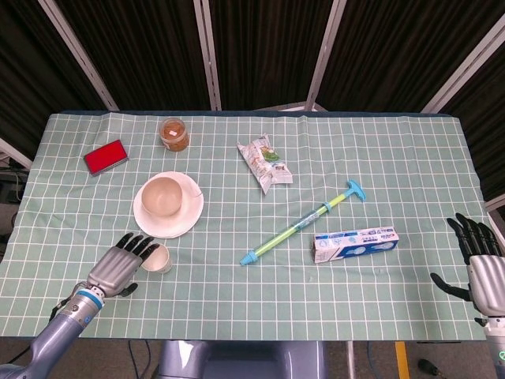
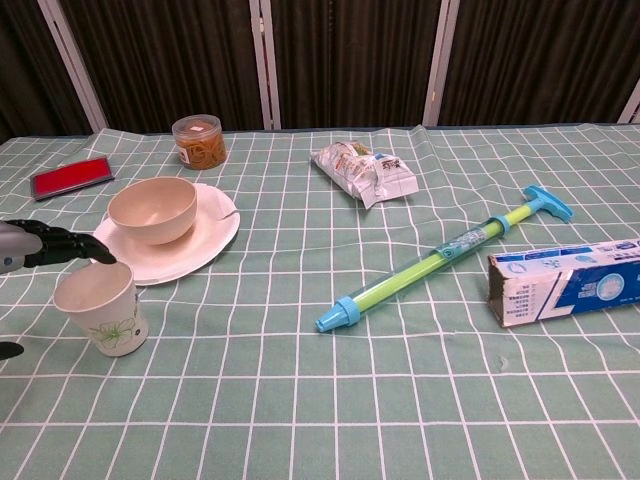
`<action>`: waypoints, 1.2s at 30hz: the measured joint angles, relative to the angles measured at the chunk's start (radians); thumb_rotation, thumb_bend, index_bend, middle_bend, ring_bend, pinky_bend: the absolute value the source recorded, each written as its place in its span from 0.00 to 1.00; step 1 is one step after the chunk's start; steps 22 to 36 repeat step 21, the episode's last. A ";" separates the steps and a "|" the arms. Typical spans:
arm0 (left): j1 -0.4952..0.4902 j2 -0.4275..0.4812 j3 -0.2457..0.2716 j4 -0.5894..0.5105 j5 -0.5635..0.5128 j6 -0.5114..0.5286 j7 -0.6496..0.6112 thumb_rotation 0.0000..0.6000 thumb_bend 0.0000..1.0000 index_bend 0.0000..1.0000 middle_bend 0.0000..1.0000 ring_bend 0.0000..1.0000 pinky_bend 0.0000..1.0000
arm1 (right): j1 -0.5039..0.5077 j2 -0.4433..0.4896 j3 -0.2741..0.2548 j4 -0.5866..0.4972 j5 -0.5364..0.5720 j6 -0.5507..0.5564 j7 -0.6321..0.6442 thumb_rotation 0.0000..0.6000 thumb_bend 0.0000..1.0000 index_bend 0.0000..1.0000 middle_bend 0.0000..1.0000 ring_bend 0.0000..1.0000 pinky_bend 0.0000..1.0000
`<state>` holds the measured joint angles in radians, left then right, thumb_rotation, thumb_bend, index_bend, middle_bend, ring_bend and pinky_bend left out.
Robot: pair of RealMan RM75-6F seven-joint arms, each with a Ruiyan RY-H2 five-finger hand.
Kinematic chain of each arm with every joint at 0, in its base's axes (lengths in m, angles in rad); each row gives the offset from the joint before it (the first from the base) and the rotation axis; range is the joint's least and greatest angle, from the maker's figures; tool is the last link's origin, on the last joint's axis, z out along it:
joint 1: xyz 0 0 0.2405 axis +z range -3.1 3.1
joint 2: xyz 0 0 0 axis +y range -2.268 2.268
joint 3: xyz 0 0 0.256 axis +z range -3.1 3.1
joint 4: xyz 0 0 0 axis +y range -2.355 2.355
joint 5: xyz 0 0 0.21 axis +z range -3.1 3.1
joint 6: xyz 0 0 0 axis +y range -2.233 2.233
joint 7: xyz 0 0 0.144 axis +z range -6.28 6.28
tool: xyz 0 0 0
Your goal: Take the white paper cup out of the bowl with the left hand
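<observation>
Near the front edge of the table (image 1: 237, 308), toward its left corner: left hand (image 1: 117, 264), fingers (image 2: 60, 245) spread and stretched over the white paper cup (image 2: 100, 308), holding nothing. Tips at or just above the cup's rim; contact impossible to tell from either view. Cup upright on the checked cloth, mouth up, out of the bowl (image 2: 152, 209), just in front of the white plate (image 2: 200, 250).

At the front right corner, just off the right edge: right hand (image 1: 481, 264), fingers splayed wide, thumb out to the side, empty.

A little further back, toward the right edge: blue and white carton (image 1: 355, 243), flat on its side. Beside it to the left, a green and blue pump syringe (image 1: 304, 222), lying on a diagonal, blue handle toward the far right, blue tip toward the near left.

Left of centre: cream bowl sitting on the white plate, open side up.

Further back, near the middle: crinkled snack packet (image 1: 265, 163), lying flat.

Toward the far left corner: red flat case (image 1: 106, 156), slightly skewed. Closer to the far edge, right of the case: clear jar (image 1: 173, 133) with brownish contents, upright.
</observation>
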<state>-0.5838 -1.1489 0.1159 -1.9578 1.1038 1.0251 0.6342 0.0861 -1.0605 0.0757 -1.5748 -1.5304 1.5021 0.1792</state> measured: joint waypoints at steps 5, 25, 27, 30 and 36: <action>0.065 0.034 0.005 -0.024 0.152 0.128 -0.083 1.00 0.33 0.04 0.00 0.00 0.00 | 0.002 -0.002 -0.001 0.001 -0.001 -0.003 -0.004 1.00 0.09 0.01 0.00 0.00 0.00; 0.440 -0.045 -0.005 0.259 0.400 0.635 -0.317 1.00 0.29 0.00 0.00 0.00 0.00 | 0.009 -0.019 -0.006 -0.001 -0.013 -0.008 -0.047 1.00 0.09 0.01 0.00 0.00 0.00; 0.440 -0.045 -0.005 0.259 0.400 0.635 -0.317 1.00 0.29 0.00 0.00 0.00 0.00 | 0.009 -0.019 -0.006 -0.001 -0.013 -0.008 -0.047 1.00 0.09 0.01 0.00 0.00 0.00; 0.440 -0.045 -0.005 0.259 0.400 0.635 -0.317 1.00 0.29 0.00 0.00 0.00 0.00 | 0.009 -0.019 -0.006 -0.001 -0.013 -0.008 -0.047 1.00 0.09 0.01 0.00 0.00 0.00; 0.440 -0.045 -0.005 0.259 0.400 0.635 -0.317 1.00 0.29 0.00 0.00 0.00 0.00 | 0.009 -0.019 -0.006 -0.001 -0.013 -0.008 -0.047 1.00 0.09 0.01 0.00 0.00 0.00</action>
